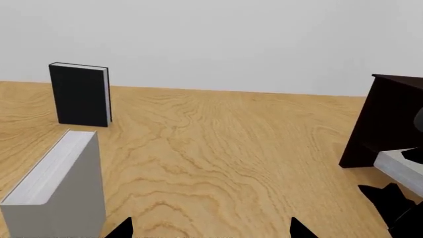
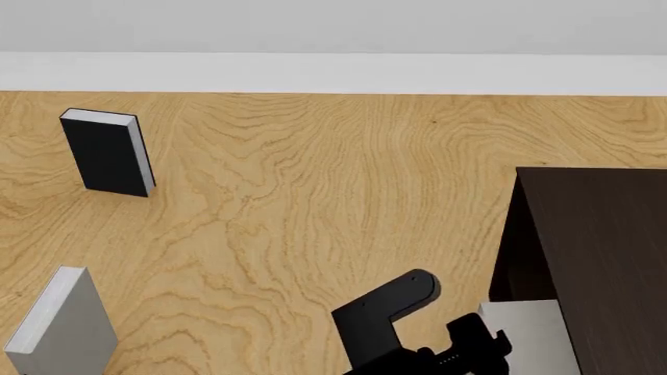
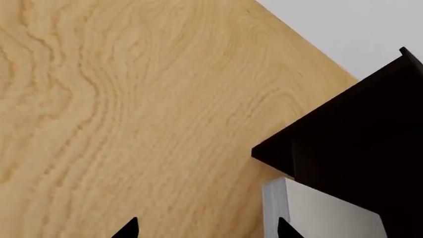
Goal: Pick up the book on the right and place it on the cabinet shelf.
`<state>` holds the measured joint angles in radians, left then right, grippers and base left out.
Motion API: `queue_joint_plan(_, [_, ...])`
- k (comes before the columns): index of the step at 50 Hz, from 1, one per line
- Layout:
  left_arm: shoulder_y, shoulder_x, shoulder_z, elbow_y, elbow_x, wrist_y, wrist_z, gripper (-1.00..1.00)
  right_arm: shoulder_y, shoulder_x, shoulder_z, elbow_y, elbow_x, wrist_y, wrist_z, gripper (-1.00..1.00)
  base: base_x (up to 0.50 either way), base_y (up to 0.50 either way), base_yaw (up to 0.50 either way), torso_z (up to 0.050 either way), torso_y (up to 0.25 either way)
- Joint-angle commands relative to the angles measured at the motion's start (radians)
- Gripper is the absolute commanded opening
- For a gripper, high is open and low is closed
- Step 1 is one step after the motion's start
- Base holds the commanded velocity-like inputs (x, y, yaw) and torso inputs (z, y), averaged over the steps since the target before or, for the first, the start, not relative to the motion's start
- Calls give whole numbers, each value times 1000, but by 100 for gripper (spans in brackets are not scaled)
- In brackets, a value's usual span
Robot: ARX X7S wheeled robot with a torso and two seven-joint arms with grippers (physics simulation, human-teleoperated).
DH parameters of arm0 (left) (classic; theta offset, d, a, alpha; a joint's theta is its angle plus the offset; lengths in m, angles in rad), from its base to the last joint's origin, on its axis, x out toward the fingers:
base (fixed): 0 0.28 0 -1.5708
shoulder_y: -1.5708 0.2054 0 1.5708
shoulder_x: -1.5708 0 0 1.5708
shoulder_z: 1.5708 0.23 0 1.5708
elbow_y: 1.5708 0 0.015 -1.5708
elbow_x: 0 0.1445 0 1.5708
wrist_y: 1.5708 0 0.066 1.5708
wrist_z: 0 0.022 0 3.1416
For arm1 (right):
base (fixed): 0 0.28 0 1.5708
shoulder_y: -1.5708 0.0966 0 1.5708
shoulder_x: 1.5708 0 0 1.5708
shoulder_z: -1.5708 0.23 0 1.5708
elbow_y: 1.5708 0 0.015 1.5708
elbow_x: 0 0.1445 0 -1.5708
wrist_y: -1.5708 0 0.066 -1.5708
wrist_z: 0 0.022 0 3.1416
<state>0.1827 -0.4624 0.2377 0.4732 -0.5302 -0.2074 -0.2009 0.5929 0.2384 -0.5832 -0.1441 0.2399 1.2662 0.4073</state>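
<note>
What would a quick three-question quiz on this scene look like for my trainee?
1. True or false: the black book stands upright on the table.
2. Where is the plain light-grey book? A) flat in the middle of the table; B) right at the dark cabinet; C) stacked on the black book.
3. How many books show in the head view?

Key: 1 true. 2 B. 3 three: the black one, the grey book at the left, and the light-grey one by the cabinet.
</note>
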Motion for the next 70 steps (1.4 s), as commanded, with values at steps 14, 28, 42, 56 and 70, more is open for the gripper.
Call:
queue_joint_plan(14, [-8, 1, 11, -12, 2, 1, -1, 100, 3, -5, -28, 15, 14, -19, -16, 100, 0, 0, 0, 0, 0])
queue_joint_plan(28, [-9, 0, 13, -19, 1, 9, 0, 100, 10, -19, -50, 97, 23, -71, -45, 100, 0, 0, 0, 0, 0])
queue_joint_plan(42, [-9, -1, 16, -24, -1, 13, 2, 100, 11, -27, -46, 189, 24, -124, -53, 100, 0, 0, 0, 0, 0])
queue_joint_plan(56, [-9, -4, 19, -23, -5, 17, 4, 100, 11, -36, -49, 265, 20, -161, -53, 100, 0, 0, 0, 0, 0])
queue_joint_plan(70, [-12, -4, 20, -36, -8, 23, 7, 100, 12, -36, -44, 298, 22, -170, -46, 100, 0, 0, 0, 0, 0])
